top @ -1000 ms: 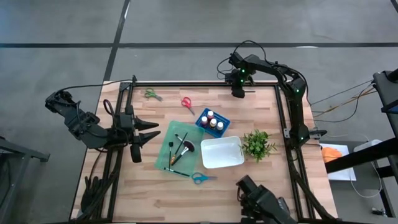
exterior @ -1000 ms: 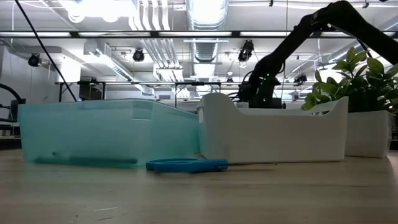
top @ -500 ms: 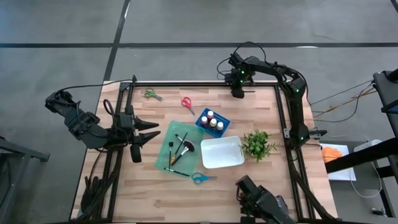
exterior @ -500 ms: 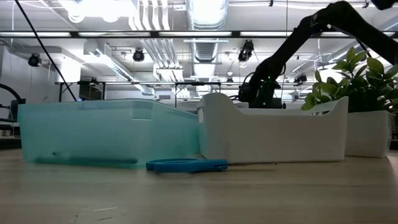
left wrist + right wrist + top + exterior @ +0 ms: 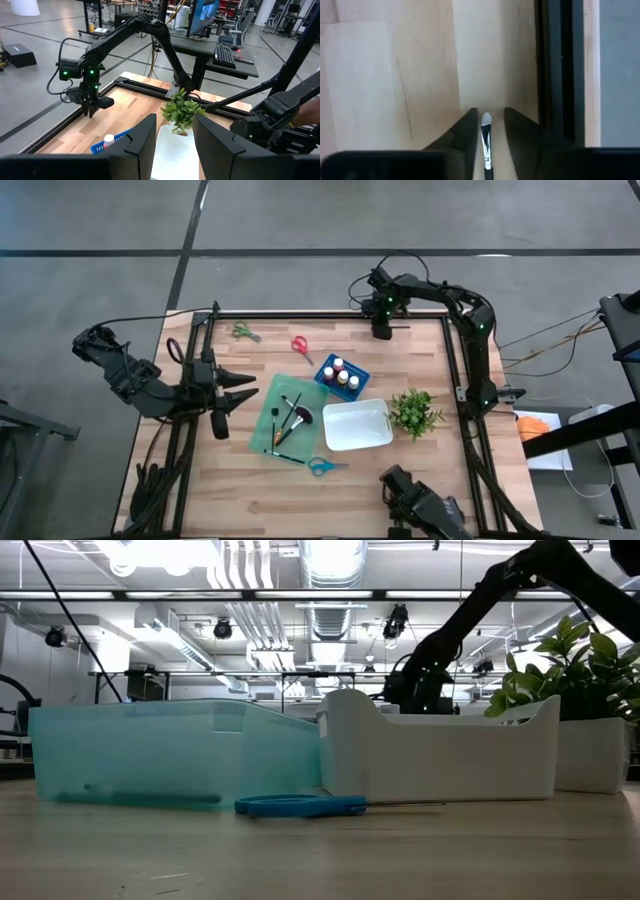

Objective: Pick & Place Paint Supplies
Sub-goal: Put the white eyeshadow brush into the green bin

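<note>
While the left gripper point(image 5: 238, 388) is being held spread near the teal bin point(image 5: 262, 420), the right gripper point(image 5: 487, 131) is being kept at the table's far edge. A brush point(image 5: 485, 145) is being bracketed between its fingers point(image 5: 466, 131); actual pinching cannot be told.

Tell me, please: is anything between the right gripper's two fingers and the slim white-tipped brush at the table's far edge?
Nothing visible. In the right wrist view, the slim white-tipped brush lies on the bare wooden table directly between the right gripper fingers, with open gaps on both sides.
</note>
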`<control>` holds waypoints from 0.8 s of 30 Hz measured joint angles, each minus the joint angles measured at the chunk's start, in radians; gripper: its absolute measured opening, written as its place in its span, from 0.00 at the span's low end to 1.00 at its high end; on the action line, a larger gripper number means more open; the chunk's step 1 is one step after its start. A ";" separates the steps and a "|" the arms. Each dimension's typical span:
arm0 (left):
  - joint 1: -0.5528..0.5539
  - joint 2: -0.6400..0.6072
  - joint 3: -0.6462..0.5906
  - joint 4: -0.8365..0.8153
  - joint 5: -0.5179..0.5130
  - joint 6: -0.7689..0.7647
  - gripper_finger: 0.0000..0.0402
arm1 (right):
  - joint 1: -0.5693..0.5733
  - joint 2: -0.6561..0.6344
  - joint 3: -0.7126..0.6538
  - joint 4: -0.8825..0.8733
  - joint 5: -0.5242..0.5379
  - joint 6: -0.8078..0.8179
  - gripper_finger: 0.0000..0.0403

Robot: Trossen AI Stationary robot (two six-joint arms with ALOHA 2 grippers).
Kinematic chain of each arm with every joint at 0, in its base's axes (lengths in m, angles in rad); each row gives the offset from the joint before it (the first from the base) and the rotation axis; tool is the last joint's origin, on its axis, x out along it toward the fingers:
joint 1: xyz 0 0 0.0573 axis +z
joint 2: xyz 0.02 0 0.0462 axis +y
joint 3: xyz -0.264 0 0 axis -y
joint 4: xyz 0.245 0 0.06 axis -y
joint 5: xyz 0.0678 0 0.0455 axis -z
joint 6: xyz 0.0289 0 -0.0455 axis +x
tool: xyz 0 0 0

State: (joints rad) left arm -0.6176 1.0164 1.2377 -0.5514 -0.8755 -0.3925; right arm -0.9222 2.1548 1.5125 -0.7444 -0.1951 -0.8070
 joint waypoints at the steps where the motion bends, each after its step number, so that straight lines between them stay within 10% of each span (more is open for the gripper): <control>1: 0.002 0.000 0.000 0.000 0.000 0.000 0.34 | 0.001 0.000 -0.004 0.001 0.010 0.007 0.20; 6: 0.003 0.000 0.000 0.001 0.000 -0.007 0.34 | 0.002 0.000 -0.029 0.016 0.024 0.044 0.04; 24: 0.005 0.000 0.000 0.011 0.000 -0.004 0.34 | 0.015 -0.121 0.081 -0.088 -0.143 0.272 0.02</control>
State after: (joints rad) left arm -0.6125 1.0168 1.2377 -0.5401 -0.8755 -0.3962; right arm -0.9068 2.0335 1.5938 -0.8324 -0.3378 -0.5347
